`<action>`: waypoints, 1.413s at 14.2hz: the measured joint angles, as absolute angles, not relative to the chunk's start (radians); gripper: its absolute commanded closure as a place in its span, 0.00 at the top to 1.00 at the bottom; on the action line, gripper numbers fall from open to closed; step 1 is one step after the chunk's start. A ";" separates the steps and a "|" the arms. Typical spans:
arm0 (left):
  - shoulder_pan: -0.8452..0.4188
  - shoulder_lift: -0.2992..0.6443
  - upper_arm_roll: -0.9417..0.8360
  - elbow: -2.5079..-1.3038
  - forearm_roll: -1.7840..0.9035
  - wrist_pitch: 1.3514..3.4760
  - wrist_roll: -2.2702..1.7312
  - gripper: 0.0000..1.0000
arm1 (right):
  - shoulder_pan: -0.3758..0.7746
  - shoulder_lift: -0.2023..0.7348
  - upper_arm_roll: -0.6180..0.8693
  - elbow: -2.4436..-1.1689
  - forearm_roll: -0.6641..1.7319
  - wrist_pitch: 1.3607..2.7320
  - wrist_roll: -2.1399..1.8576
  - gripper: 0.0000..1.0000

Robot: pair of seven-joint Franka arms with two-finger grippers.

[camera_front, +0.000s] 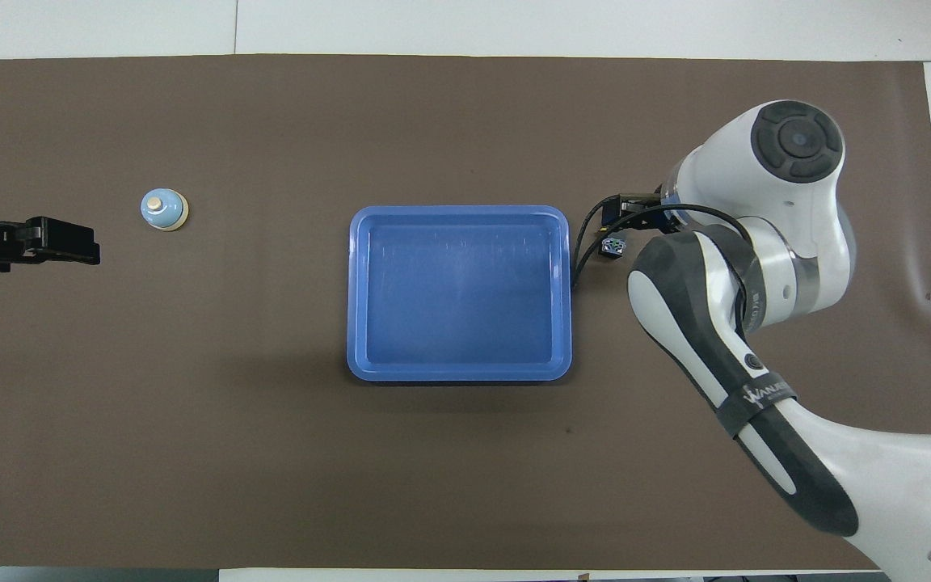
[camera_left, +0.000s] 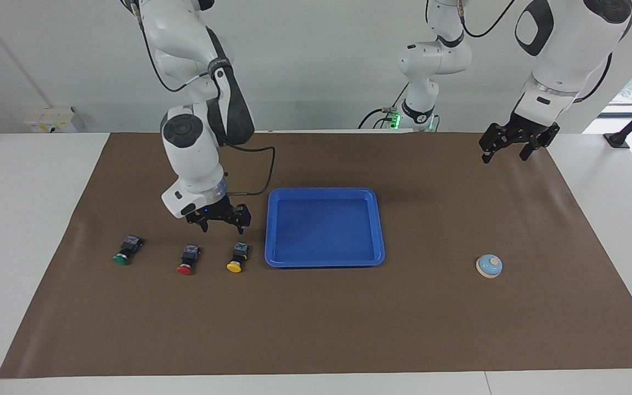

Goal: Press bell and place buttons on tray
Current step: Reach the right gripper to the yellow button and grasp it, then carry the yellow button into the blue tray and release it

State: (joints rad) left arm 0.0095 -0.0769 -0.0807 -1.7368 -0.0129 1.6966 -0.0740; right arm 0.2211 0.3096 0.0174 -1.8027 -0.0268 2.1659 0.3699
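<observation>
The brown mat (camera_left: 316, 329) covers most of the table, and the blue tray (camera_left: 324, 262) lies at its middle, with nothing in it. Taking the tray as the landmark: the right arm has its right gripper (camera_left: 218, 222) low over the mat just beside the tray's corner on the right arm's end, jaws spread and holding nothing, hanging above the yellow button (camera_left: 237, 258), which in the overhead view it largely covers. The left gripper (camera_left: 505, 151), also spread and empty, hangs over the mat at the left arm's end, well apart from the tray and over ground closer to the robots than the bell. Three buttons lie on their sides in a row leading away from the tray toward the right arm's end: yellow just beside the tray, then the red button (camera_left: 187, 259), then the green button (camera_left: 126, 250). The bell (camera_left: 489, 266) sits alone toward the left arm's end, well apart from the tray. Judging by this, no button is placed yet; whether the bell has been pressed cannot be told. All three placements remain, the yellow apparently first.
</observation>
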 measured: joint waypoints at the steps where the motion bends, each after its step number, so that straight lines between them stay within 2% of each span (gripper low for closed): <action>1: 0.009 -0.077 -0.080 -1.730 -0.014 1.688 -0.074 0.97 | 0.223 0.338 0.017 -1.803 -0.031 2.203 0.384 1.00; 5: 0.009 -0.057 -0.080 -1.718 -0.026 1.670 -0.074 0.97 | 0.234 0.409 0.017 -1.804 -0.034 2.283 0.404 1.00; 11: 0.008 -0.041 -0.083 -1.721 -0.028 1.652 -0.074 1.00 | 0.235 0.430 0.017 -1.851 -0.038 2.363 0.404 0.95; 12: 0.007 -0.041 -0.083 -1.721 -0.028 1.651 -0.074 1.00 | 0.235 0.430 0.017 -1.863 -0.038 2.378 0.404 0.87; 13: 0.007 -0.041 -0.083 -1.721 -0.028 1.650 -0.074 1.00 | 0.235 0.430 0.017 -1.872 -0.038 2.391 0.404 0.67; 14: 0.007 -0.041 -0.084 -1.721 -0.028 1.650 -0.074 1.00 | 0.235 0.430 0.017 -1.881 -0.038 2.407 0.404 0.27; 15: 0.007 -0.041 -0.084 -1.722 -0.028 1.650 -0.074 1.00 | 0.235 0.430 0.017 -1.889 -0.038 2.416 0.404 0.00; 20: 0.007 -0.041 -0.084 -1.723 -0.028 1.650 -0.074 1.00 | 0.235 0.425 0.017 -1.882 -0.039 2.390 0.422 0.00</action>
